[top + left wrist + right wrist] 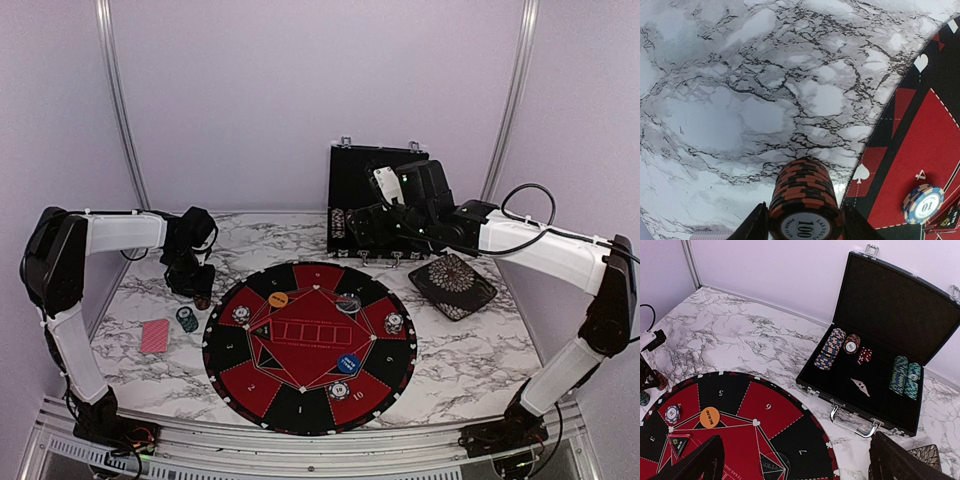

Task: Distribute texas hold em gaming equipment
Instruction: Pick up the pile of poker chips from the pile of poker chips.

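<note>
A stack of orange-and-black chips (805,200) marked 100 stands on the marble just off the mat's left edge. My left gripper (805,222) is shut on it, with a dark finger (756,226) against each side. In the top view that gripper (200,296) hangs low at the mat's upper left. A teal chip stack (186,318) and red-backed cards (154,336) lie nearby. White-centred chips (241,314), an orange button (278,299), a clear button (348,303) and a blue button (348,364) sit on the mat. My right gripper (800,465) is open and empty, high near the case.
The round red-and-black mat (300,340) fills the table's middle. An open black case (875,390) at the back holds more chip stacks (830,348), teal stacks (905,377) and red dice (864,355). A black patterned dish (452,285) sits at the right.
</note>
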Controlling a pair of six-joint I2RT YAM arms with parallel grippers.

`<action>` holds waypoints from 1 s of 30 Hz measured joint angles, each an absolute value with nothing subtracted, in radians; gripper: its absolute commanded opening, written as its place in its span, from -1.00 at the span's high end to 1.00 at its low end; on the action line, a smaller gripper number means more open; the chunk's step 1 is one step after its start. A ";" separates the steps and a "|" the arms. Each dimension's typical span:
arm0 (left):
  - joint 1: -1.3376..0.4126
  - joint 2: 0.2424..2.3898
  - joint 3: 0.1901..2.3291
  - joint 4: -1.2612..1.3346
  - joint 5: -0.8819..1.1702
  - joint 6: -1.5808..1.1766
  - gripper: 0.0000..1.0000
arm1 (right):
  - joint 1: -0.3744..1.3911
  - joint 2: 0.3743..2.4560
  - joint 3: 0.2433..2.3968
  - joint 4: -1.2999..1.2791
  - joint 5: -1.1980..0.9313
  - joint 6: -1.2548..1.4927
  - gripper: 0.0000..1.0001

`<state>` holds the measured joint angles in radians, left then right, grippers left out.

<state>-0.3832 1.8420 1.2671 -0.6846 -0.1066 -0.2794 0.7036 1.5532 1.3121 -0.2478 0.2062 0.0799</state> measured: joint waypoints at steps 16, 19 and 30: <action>-0.383 1.848 1.267 -0.685 -0.113 -0.271 0.16 | 0.704 1.563 1.312 -0.250 0.204 0.078 -0.97; -0.383 1.848 1.267 -0.685 -0.114 -0.268 0.18 | 0.704 1.567 1.312 -0.252 0.204 0.078 -0.97; -0.383 1.848 1.280 -0.690 -0.115 -0.261 0.21 | 0.704 1.573 1.312 -0.256 0.203 0.078 -0.97</action>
<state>-0.3832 1.8477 1.2800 -0.6899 -0.1146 -0.2611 0.7036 1.5730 1.3125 -0.2558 0.2031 0.0776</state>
